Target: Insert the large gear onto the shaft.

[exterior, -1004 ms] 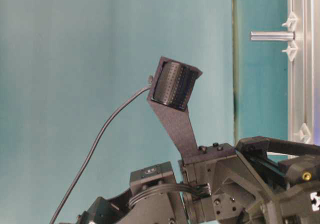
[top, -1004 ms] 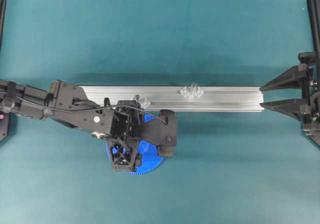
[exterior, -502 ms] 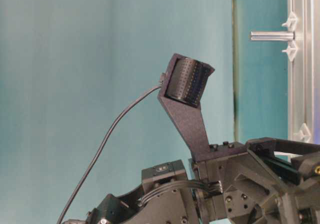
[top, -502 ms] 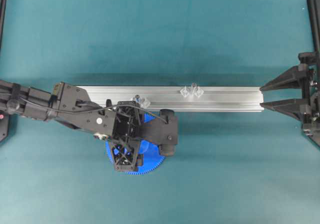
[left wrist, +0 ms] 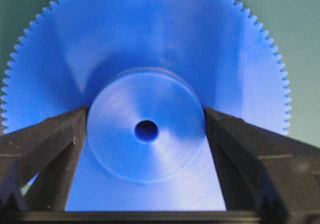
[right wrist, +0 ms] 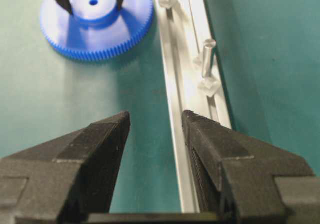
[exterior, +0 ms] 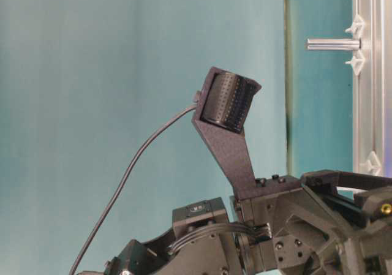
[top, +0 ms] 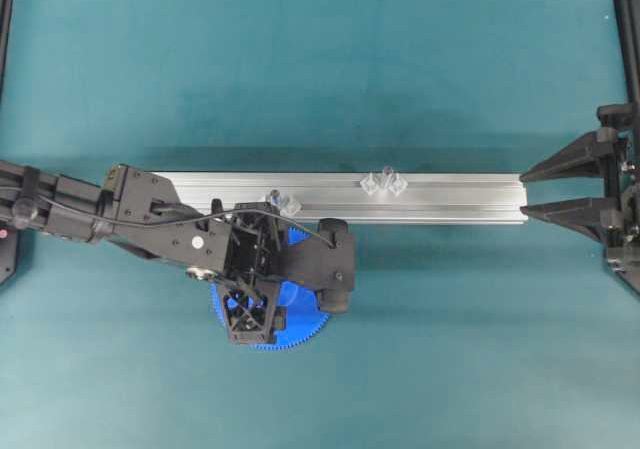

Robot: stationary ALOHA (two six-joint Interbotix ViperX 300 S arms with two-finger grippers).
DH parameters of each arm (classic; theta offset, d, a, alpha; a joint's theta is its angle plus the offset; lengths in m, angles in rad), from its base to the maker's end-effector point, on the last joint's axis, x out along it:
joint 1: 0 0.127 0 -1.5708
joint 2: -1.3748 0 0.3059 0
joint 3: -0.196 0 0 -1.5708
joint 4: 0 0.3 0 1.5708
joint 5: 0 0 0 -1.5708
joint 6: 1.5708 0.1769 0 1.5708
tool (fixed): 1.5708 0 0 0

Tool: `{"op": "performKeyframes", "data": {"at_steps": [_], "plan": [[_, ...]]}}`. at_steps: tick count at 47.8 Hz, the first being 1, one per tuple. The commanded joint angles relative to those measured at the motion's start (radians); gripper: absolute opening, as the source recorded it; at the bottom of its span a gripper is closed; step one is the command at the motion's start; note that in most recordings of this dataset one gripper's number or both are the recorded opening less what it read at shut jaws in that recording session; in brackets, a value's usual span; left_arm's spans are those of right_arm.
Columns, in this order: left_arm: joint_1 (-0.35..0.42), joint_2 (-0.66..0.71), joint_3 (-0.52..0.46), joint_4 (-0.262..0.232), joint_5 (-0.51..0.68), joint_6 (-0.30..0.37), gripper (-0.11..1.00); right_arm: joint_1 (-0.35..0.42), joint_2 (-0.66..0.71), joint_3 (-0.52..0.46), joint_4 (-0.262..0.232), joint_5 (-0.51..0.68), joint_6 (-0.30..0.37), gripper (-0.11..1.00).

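The large gear (left wrist: 150, 49), a bright-blue toothed disc with a raised hub, lies flat on the teal mat just in front of the rail (top: 300, 331) (right wrist: 95, 32). My left gripper (left wrist: 145, 118) (top: 268, 297) points straight down over it. Its two black fingers (left wrist: 60, 134) press against opposite sides of the hub, with the centre hole between them. The shaft (top: 387, 176) (right wrist: 207, 57) (exterior: 334, 44), a short grey pin in a clear mount, stands on the rail to the gear's right. My right gripper (right wrist: 155, 121) (top: 525, 191) is open and empty at the rail's right end.
The long silver aluminium rail (top: 450, 197) (right wrist: 175, 84) crosses the middle of the mat. A second clear mount (top: 285, 205) sits on it just behind the gear. Black frame posts stand at the far left and right edges.
The left arm shifted slightly and settled lower over the gear, and its fingers closed in onto the hub. The right arm has not moved.
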Motion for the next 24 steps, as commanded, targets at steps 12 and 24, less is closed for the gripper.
{"op": "performKeyframes", "data": {"at_steps": [12, 24], "plan": [[-0.003, -0.021, -0.002, 0.003, -0.003, 0.008, 0.79, -0.002, 0.005, -0.008, -0.002, -0.006, 0.008, 0.57], [-0.005, -0.04, -0.003, 0.002, -0.005, 0.006, 0.79, -0.002, 0.005, -0.008, -0.002, -0.006, 0.006, 0.57]]}}
